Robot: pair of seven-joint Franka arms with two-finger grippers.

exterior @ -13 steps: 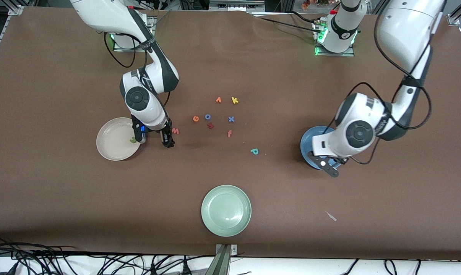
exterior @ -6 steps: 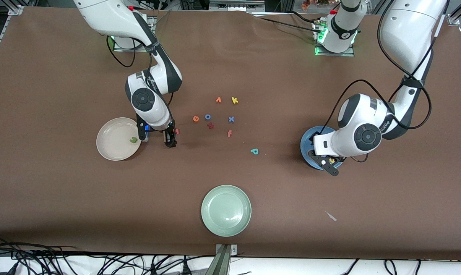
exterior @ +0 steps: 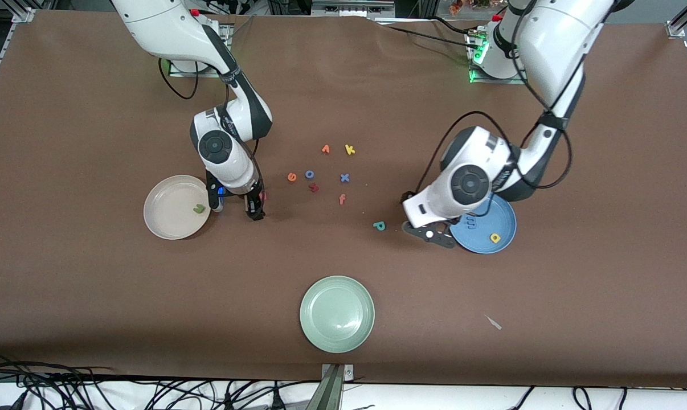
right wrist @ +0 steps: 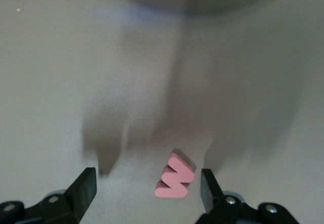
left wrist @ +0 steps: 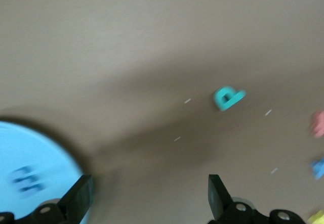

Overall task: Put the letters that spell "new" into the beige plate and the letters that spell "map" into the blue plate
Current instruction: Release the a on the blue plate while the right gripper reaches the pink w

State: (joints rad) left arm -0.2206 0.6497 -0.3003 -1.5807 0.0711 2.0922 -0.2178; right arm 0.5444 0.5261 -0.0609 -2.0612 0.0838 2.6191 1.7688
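On the brown tabletop (exterior: 93,296), take the beige plate (exterior: 167,225) as the landmark. It is a round, plain cream shallow dish, and the olive-green n (exterior: 198,209) lies in it near the rim toward the middle of the tabletop. Just beside that rim the right pincer (exterior: 234,209) is down at the tabletop with its jaws spread wide and nothing gripped. The pinkish-red w (right wrist: 175,176) lies flat between its fingers (right wrist: 83,188), closer to one of them; whether it touches that finger cannot be told.

Further from the beige plate, toward the left arm's end, lies a loose cluster of small foam letters. It holds the round orange e (exterior: 291,177), a blue o (exterior: 310,174), a dark red letter (exterior: 314,187), a blue x (exterior: 344,177), an orange wedge-shaped letter (exterior: 326,149) and a yellow k (exterior: 350,150). The teal p (exterior: 379,226) lies apart from the cluster, nearer the front camera.

Well apart from the beige plate, at the left arm's end, sits the blue plate (exterior: 506,213), a plain sky-blue dish of the same size. In it lie the yellow a (exterior: 495,238) and the periwinkle m (exterior: 471,222). The left pincer (exterior: 430,234) hangs over the tabletop between the plate's rim and the p, jaws wide apart and empty. A pale green plate (exterior: 337,314) sits nearest the front camera.
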